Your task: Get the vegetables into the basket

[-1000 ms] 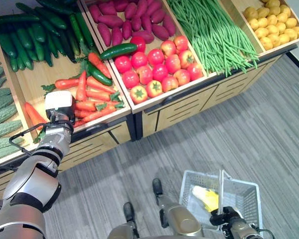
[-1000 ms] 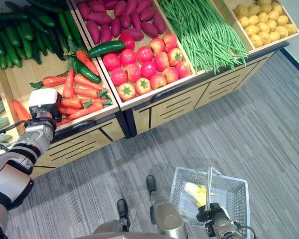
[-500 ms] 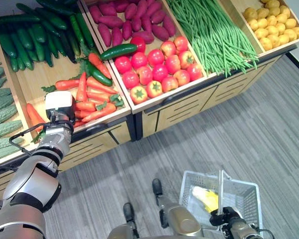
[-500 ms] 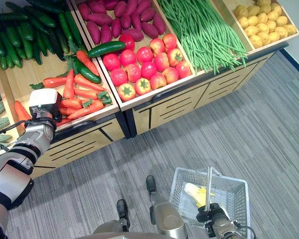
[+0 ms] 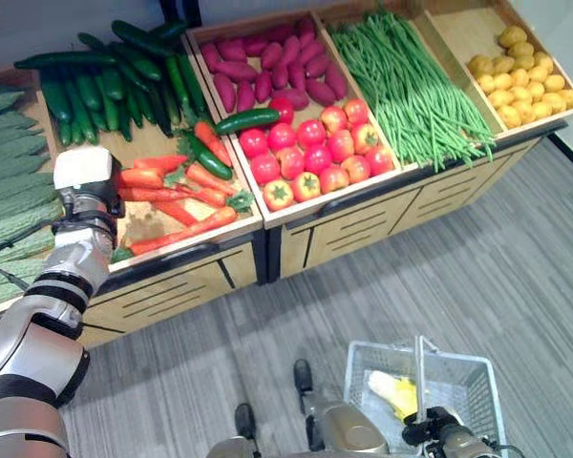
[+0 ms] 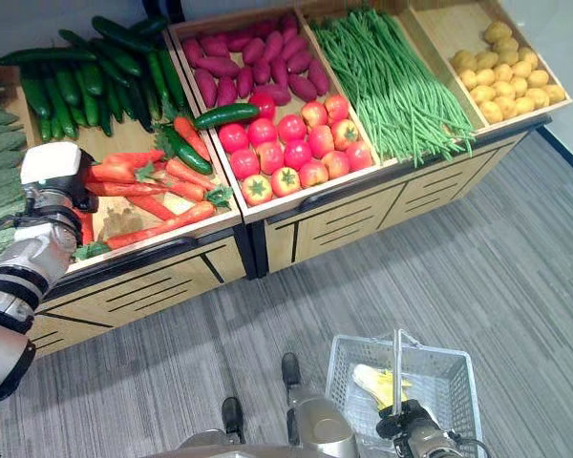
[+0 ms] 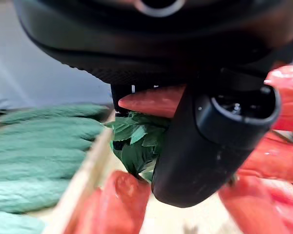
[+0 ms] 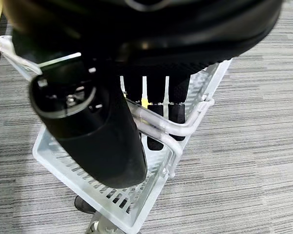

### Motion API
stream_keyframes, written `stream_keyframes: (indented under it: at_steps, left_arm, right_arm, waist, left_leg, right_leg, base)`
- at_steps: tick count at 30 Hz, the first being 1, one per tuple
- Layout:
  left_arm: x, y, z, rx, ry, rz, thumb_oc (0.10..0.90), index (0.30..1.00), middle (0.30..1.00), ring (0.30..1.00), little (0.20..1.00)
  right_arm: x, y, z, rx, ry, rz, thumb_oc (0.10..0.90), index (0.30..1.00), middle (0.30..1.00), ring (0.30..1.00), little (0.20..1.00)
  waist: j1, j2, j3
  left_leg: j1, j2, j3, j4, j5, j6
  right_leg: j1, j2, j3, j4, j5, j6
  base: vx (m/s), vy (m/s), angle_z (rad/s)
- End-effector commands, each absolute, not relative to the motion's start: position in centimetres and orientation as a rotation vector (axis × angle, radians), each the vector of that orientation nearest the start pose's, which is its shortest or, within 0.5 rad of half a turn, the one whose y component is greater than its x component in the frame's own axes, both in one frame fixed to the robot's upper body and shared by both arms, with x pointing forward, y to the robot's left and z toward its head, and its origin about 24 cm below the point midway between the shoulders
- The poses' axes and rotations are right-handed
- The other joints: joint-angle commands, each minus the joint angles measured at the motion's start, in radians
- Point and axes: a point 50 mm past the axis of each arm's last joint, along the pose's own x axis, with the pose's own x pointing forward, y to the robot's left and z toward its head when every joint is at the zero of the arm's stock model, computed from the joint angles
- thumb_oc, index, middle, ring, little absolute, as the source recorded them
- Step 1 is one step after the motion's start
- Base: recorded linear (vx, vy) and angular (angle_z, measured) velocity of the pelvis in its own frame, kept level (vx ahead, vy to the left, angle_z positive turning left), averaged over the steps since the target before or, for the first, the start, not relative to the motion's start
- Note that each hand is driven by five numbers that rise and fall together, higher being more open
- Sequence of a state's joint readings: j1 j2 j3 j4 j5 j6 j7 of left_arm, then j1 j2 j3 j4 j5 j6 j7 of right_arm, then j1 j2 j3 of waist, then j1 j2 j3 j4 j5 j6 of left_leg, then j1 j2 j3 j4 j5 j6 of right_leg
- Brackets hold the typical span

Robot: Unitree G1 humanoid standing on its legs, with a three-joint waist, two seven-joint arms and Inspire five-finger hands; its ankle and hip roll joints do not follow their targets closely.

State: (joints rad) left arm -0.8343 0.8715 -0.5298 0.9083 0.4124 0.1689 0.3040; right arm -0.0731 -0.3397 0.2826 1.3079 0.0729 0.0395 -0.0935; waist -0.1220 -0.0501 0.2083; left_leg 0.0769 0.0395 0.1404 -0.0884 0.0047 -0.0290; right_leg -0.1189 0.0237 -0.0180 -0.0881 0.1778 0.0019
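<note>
From the head views you see your left hand [image 5: 84, 181] over the carrots [image 5: 177, 186] in the wooden display bin [image 5: 220, 224], while low at the right the light grey plastic basket [image 5: 477, 377] hangs with a yellow item [image 5: 393, 393] inside. Your left wrist view shows the thumb and fingers pinching a carrot [image 7: 151, 101] by its leafy end. Your right wrist view shows your right hand [image 8: 107, 141] curled round the basket's handle [image 8: 158, 127]; you can read no writing anywhere.
</note>
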Motion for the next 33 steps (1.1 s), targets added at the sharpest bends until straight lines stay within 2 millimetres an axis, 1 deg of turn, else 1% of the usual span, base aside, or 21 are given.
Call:
stream_keyframes:
  at_steps: [1,5,6,8,14,18,23,28,32,33]
  left_arm:
    - [34.5,36.4,22.4,1.481,0.013,0.705,0.400,0.300,0.300,0.300,0.300]
    - [34.0,36.8,22.8,1.487,0.002,0.715,0.400,0.300,0.300,0.300,0.300]
    - [33.8,37.2,22.6,1.495,0.024,0.719,0.400,0.300,0.300,0.300,0.300]
    - [33.8,37.4,22.7,1.507,0.033,0.720,0.400,0.300,0.300,0.300,0.300]
    - [33.5,37.8,23.4,1.540,0.039,0.726,0.400,0.300,0.300,0.300,0.300]
    - [33.3,38.3,23.1,1.553,0.072,0.726,0.400,0.300,0.300,0.300,0.300]
    - [33.3,38.1,22.5,1.550,0.080,0.708,0.400,0.300,0.300,0.300,0.300]
    - [33.3,37.7,21.7,1.552,0.074,0.680,0.400,0.300,0.300,0.300,0.300]
    - [33.5,36.9,22.1,1.549,0.027,0.662,0.400,0.300,0.300,0.300,0.300]
    - [33.5,37.0,21.9,1.552,0.032,0.658,0.400,0.300,0.300,0.300,0.300]
  right_arm:
    - [5.1,-28.6,-15.5,-0.507,1.427,-0.126,0.400,0.300,0.300,0.300,0.300]
    - [4.7,-28.5,-15.5,-0.500,1.450,-0.122,0.400,0.300,0.300,0.300,0.300]
    - [4.6,-28.6,-15.5,-0.503,1.454,-0.118,0.400,0.300,0.300,0.300,0.300]
    - [4.4,-28.6,-15.5,-0.506,1.466,-0.116,0.400,0.300,0.300,0.300,0.300]
    - [4.3,-28.6,-15.6,-0.509,1.474,-0.109,0.400,0.300,0.300,0.300,0.300]
    - [4.3,-28.5,-15.6,-0.513,1.477,-0.097,0.400,0.300,0.300,0.300,0.300]
    - [4.1,-28.4,-15.7,-0.508,1.487,-0.093,0.400,0.300,0.300,0.300,0.300]
    - [3.9,-28.6,-15.6,-0.516,1.488,-0.101,0.400,0.300,0.300,0.300,0.300]
    - [3.7,-28.9,-15.5,-0.510,1.495,-0.117,0.400,0.300,0.300,0.300,0.300]
    - [3.7,-29.0,-15.5,-0.513,1.499,-0.123,0.400,0.300,0.300,0.300,0.300]
  waist:
    - [-0.003,0.016,-0.079]
    - [0.003,0.015,-0.099]
    - [0.002,0.015,-0.102]
    - [0.003,0.015,-0.110]
    - [0.007,0.017,-0.125]
    - [0.006,0.021,-0.130]
    - [0.008,0.025,-0.133]
    - [0.009,0.026,-0.135]
    - [0.012,0.023,-0.135]
    - [0.011,0.023,-0.136]
  left_leg:
    - [-0.036,0.035,-0.022,0.001,0.003,-0.077]
    - [-0.026,0.032,-0.026,0.001,0.003,-0.077]
    - [-0.025,0.033,-0.026,0.001,0.003,-0.078]
    - [-0.023,0.033,-0.028,0.001,0.003,-0.078]
    - [-0.018,0.033,-0.033,0.001,0.004,-0.078]
    - [-0.013,0.032,-0.031,0.001,0.003,-0.077]
    - [-0.005,0.028,-0.030,0.001,-0.001,-0.075]
    - [0.004,0.027,-0.025,0.001,-0.009,-0.072]
    - [0.017,0.023,-0.026,0.001,-0.017,-0.064]
    - [0.021,0.022,-0.025,0.001,-0.019,-0.063]
  right_leg:
    - [0.099,-0.079,-0.033,0.001,-0.126,0.139]
    - [0.112,-0.080,-0.038,0.001,-0.127,0.140]
    - [0.113,-0.081,-0.039,0.001,-0.126,0.140]
    - [0.117,-0.083,-0.041,0.001,-0.126,0.141]
    - [0.126,-0.086,-0.043,0.001,-0.126,0.142]
    - [0.131,-0.088,-0.042,0.001,-0.127,0.145]
    - [0.138,-0.091,-0.041,0.001,-0.130,0.146]
    - [0.148,-0.094,-0.038,0.001,-0.135,0.148]
    - [0.157,-0.097,-0.034,0.001,-0.136,0.149]
    - [0.160,-0.098,-0.034,0.001,-0.137,0.149]
  base:
    - [0.04,0.004,0.06]
    - [0.01,0.011,0.04]
    - [0.00,0.005,0.04]
    - [0.00,0.011,0.05]
    - [0.00,0.007,0.02]
    - [0.00,0.000,0.00]
    - [0.00,0.000,0.00]
    - [0.00,0.000,0.00]
    - [0.00,0.000,0.00]
    - [0.00,0.000,0.00]
